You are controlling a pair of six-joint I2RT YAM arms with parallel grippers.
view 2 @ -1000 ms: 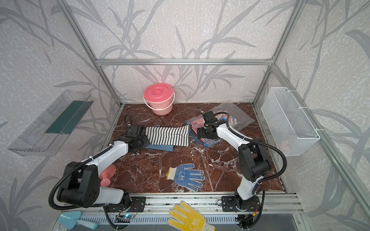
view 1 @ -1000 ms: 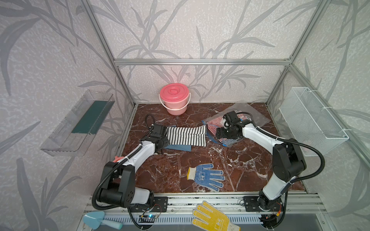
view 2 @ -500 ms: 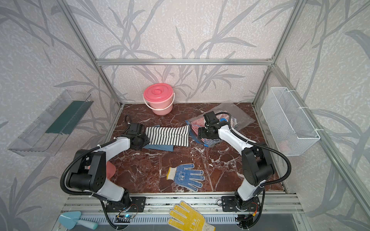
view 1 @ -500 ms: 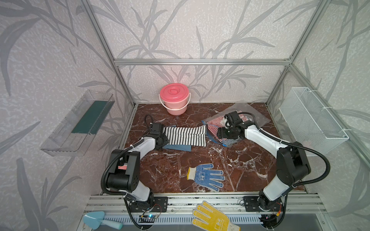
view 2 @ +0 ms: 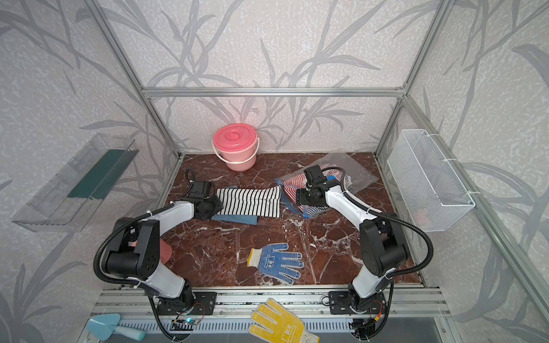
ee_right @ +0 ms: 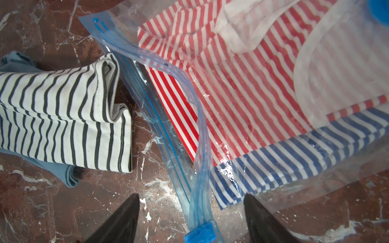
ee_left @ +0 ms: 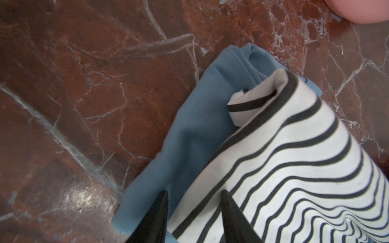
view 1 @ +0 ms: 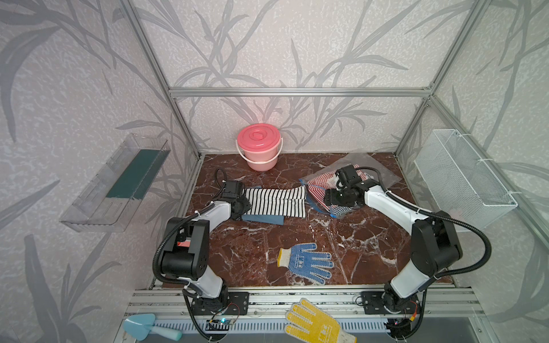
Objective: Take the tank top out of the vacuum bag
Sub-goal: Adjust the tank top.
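The vacuum bag (view 1: 383, 175) lies at the back right, clear plastic with a blue zip strip (ee_right: 160, 117), a slider clip (ee_right: 199, 233) and a blue valve cap (ee_right: 379, 10). Inside it I see a red-and-white striped tank top (ee_right: 242, 84) over a blue-striped garment (ee_right: 305, 155). My right gripper (ee_right: 190, 195) hovers open over the zip strip, its fingers either side of the strip near the clip. A folded black-and-white striped garment (view 1: 276, 202) rests outside on a blue cloth (ee_left: 200, 126). My left gripper (ee_left: 194, 192) is at its left end, jaws half closed astride its edge.
A lidded pink bucket (view 1: 259, 147) stands at the back. A blue dotted glove (view 1: 306, 262) lies near the front, and a yellow glove (view 1: 315, 323) and a trowel (view 1: 145, 328) rest on the rail. A wire basket (view 1: 463, 178) hangs on the right wall, a clear tray (view 1: 118, 184) on the left.
The left arm's elbow has risen while its gripper stayed at the striped garment's left end, and its jaws have narrowed. The right gripper's jaws have narrowed slightly over the zip strip.
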